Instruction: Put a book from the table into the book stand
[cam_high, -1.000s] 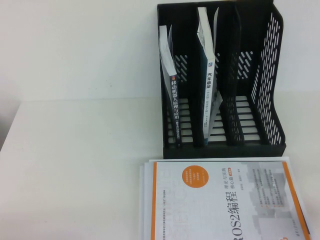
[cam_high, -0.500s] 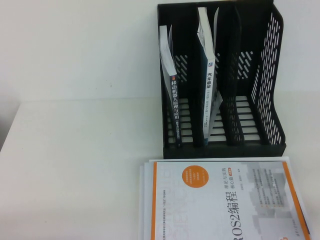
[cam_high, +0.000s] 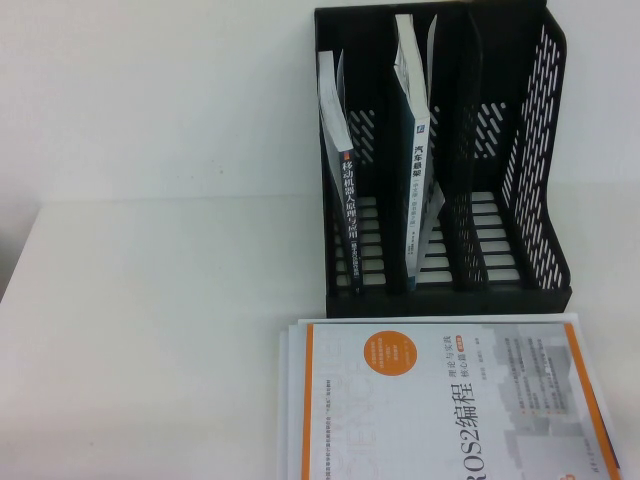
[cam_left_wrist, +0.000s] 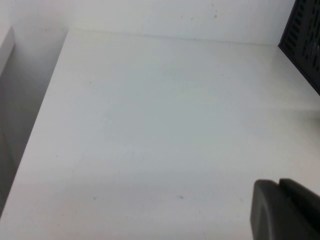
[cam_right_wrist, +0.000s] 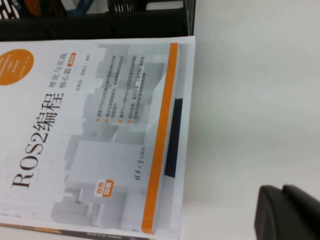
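Book (cam_high: 418, 190) upright in stand's (cam_high: 545, 160) middle slot. At six o'clock, orange book (cam_high: 440, 400). Left gripper (cam_left_wrist: 287, 210) pressed together over table (cam_left_wrist: 150, 125); right gripper (cam_right_wrist: 292, 212) fingers: cannot tell.

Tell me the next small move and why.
Probably none beyond parking both arms: the book already stands in the middle slot of the book stand, leaning slightly. The left gripper, shut, hangs over bare table; the right gripper hangs beside the orange-striped book. Neither shows in the high view, so nothing seems left to place.
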